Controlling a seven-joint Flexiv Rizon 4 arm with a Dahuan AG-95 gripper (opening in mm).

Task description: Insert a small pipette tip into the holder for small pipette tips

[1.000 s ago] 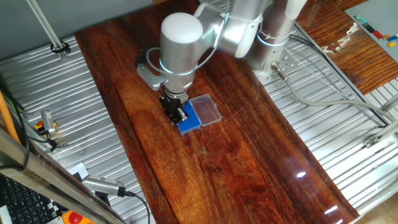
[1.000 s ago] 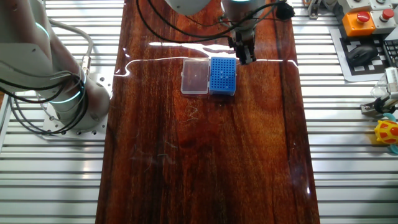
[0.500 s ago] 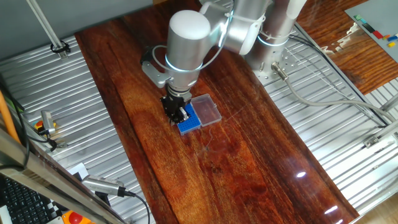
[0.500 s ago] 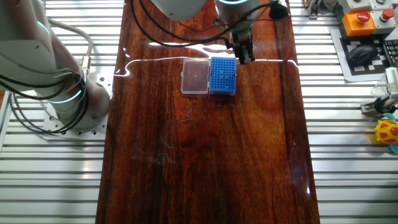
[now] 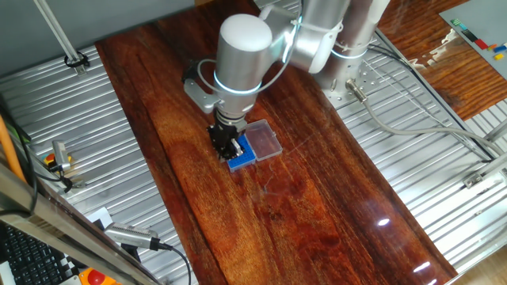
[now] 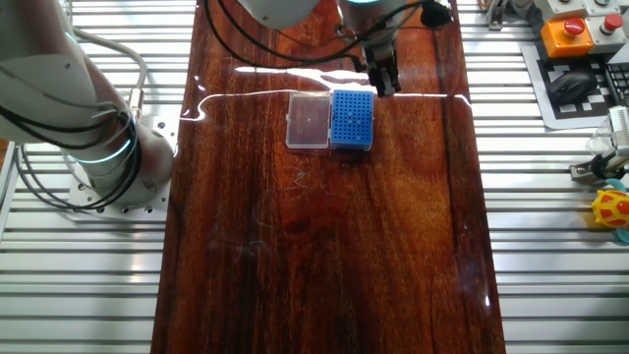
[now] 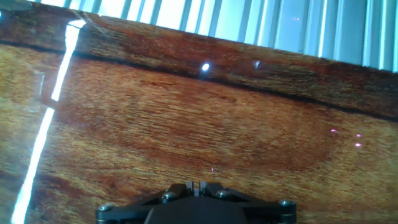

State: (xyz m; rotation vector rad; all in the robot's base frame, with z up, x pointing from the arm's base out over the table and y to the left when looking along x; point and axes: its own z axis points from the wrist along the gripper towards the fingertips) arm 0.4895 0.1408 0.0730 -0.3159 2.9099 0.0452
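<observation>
While the arm leans in over the wooden table [image 6: 324, 246], we've got the gripper [image 5: 229, 147] hanging right at the edge of the holder for small pipette tips [image 6: 352, 119], on the side away from the clear lid. The holder is the little blue square rack, sitting flat on the wood near the far end of the board in the other fixed view, and its clear lid panel [image 6: 308, 122] lies open right beside it, touching along one edge.

In the one fixed view the black fingers overlap the left edge of the blue rack [image 5: 244, 153], with the lid [image 5: 263, 138] off to the right. In the other fixed view the gripper [image 6: 385, 81] looks to be just past the rack's upper right corner, so we can't really say whether it's over the holes or beside them.

Can't tell how far apart the jaws are, too small and dark in both fixed views. The hand view only gives us wood grain, some glare streaks, the metal slats along the top and the black base of the gripper [image 7: 198, 202] at the bottom. We don't see any tip between the fingers; at this size it could be hidden.
</observation>
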